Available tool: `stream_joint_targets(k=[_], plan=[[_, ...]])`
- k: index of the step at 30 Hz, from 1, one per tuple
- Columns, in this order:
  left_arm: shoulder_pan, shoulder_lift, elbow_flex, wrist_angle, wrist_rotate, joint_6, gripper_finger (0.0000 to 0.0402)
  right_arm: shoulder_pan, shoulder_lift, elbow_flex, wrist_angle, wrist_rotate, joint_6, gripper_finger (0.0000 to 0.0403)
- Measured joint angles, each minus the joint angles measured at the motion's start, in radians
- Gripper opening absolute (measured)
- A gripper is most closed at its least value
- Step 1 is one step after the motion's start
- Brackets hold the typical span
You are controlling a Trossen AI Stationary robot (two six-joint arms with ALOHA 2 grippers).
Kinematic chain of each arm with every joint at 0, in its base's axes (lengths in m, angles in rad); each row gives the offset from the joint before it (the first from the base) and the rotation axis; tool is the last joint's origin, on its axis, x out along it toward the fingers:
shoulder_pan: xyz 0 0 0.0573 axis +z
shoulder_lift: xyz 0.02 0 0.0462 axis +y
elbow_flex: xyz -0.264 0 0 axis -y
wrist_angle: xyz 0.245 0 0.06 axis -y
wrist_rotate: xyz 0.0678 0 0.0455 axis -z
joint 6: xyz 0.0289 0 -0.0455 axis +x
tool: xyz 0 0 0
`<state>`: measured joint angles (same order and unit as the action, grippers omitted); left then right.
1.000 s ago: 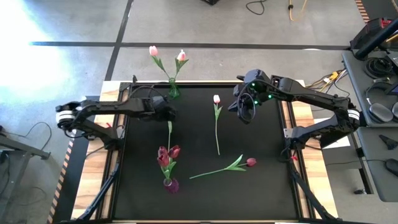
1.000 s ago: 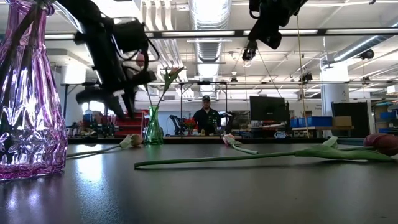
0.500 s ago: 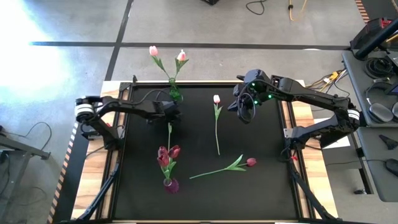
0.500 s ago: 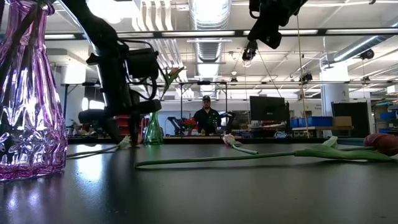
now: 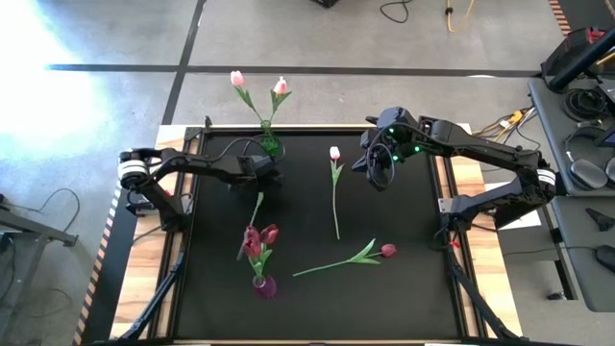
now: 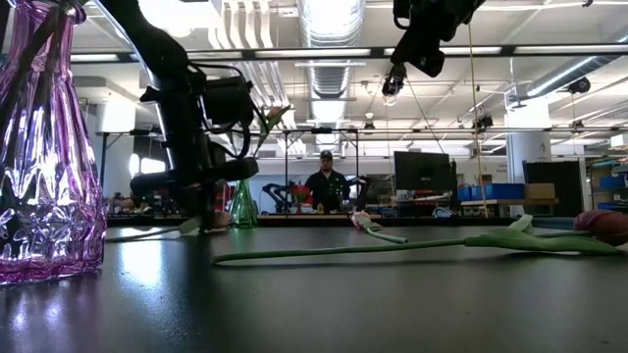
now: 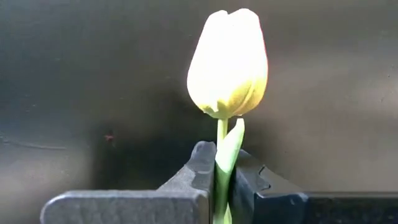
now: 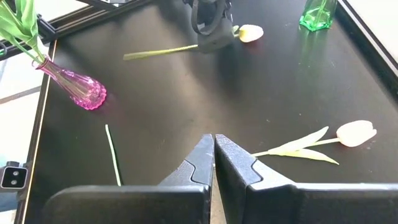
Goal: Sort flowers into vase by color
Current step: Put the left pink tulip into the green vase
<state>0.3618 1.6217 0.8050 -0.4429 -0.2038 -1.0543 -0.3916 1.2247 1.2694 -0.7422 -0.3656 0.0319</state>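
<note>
My left gripper [image 5: 264, 179] is low over the table near the green vase [image 5: 270, 144] and shut on a pale tulip [image 7: 228, 62], whose stem [image 5: 249, 226] slants toward the purple vase [image 5: 263, 285]. Two pink-white tulips [image 5: 281, 86] stand in the green vase. Dark red tulips [image 5: 259, 238] stand in the purple vase. A second pale tulip [image 5: 334, 153] and a dark red tulip [image 5: 387, 250] lie flat on the mat. My right gripper [image 8: 213, 146] hangs shut above the mat's far right, holding nothing. My left gripper pinches the pale tulip's green stem and leaf [image 7: 222, 140] just below the head, between its two fingers. The fingers [image 6: 201, 201] come from above, pointing steeply down, and stand across the stem. The stem's free end [image 5: 239, 256] lies on the mat.
The black mat [image 5: 404, 298] has bare room at its near right and near left. Wooden table edges and arm bases flank it. A person [image 6: 325, 181] sits at a desk far behind the table.
My left gripper has come down onto the pale tulip beside the green vase and shut on its stem below the head. The stem, which lay straight toward the near edge, now slants, its free end swung toward the table's left edge.
</note>
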Motion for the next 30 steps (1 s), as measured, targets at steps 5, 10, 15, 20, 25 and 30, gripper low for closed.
stream_joint_targets(k=[5,10,15,20,25,30], plan=[[-0.004,-0.081,0.041,-0.030,-0.045,0.023,0.0003,0.000,0.000,0.000,0.000,0.000,0.001,0.0009],[-0.008,-0.221,0.150,-0.091,-0.180,0.094,0.0002,0.000,0.000,0.000,0.000,0.000,0.001,0.0009],[-0.008,-0.342,0.318,-0.094,-0.424,0.300,0.0002,0.000,0.000,0.000,0.000,0.000,0.000,0.0009],[0.010,-0.373,0.478,-0.030,-0.625,0.580,0.0001,0.000,0.000,0.000,0.030,0.001,0.001,0.0009],[0.074,-0.351,0.512,0.150,-0.564,0.769,0.0001,0.000,0.000,0.000,0.061,0.001,0.001,0.0009],[0.156,-0.323,0.456,0.401,-0.381,0.896,0.0000,0.000,0.000,0.000,0.084,0.001,0.001,0.0009]])
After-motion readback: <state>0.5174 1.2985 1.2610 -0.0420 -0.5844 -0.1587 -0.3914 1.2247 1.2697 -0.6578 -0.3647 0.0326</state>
